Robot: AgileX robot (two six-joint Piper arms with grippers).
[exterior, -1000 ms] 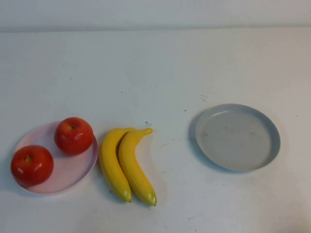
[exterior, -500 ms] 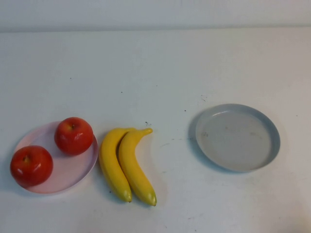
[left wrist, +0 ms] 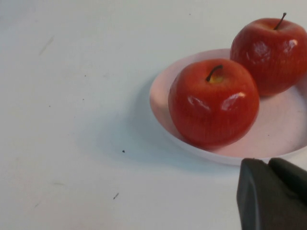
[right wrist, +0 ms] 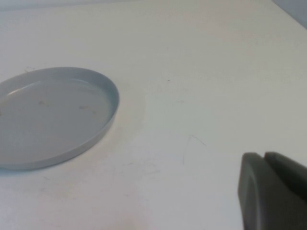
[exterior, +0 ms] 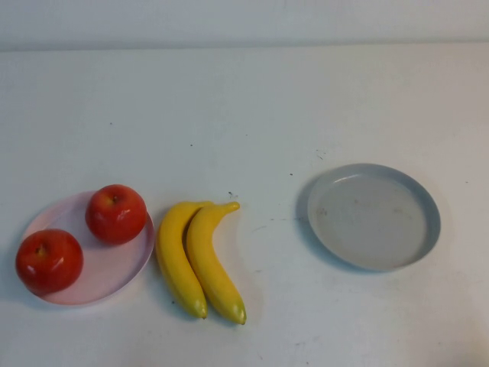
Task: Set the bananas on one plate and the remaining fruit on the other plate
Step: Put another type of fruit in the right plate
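The 2 bananas (exterior: 199, 260) are lying side by side and touching on the bare white table (exterior: 244, 115), in the lower left-centre of the high view, their stem ends pointing up toward the frame's centre and their darker tips pointing down toward the bottom edge. Just to their left, the pale pink plate (exterior: 114, 271) is sitting in the lower left of the frame, its rim close to the nearer banana. The 2 red apples are resting on it: 1 apple (exterior: 115, 213) is sitting at the plate's upper right rim, and the other apple (exterior: 50, 261) is sitting at its left edge, the 2 apart from each other.

The grey-blue plate (exterior: 374, 216) is lying right of centre, well apart from the bananas, and is holding nothing.

Neither arm is showing in the high view. In the left wrist view, the left gripper (left wrist: 272, 194) is appearing only as a dark block in the lower right corner, hanging near the pink plate (left wrist: 283, 129) and both apples (left wrist: 213, 101); whether its fingers are apart or together cannot be told. In the right wrist view, the right gripper (right wrist: 273, 191) is likewise showing as a dark block in the lower right corner, over bare table and apart from the grey-blue plate (right wrist: 53, 115) at the frame's left; its finger state cannot be told either.
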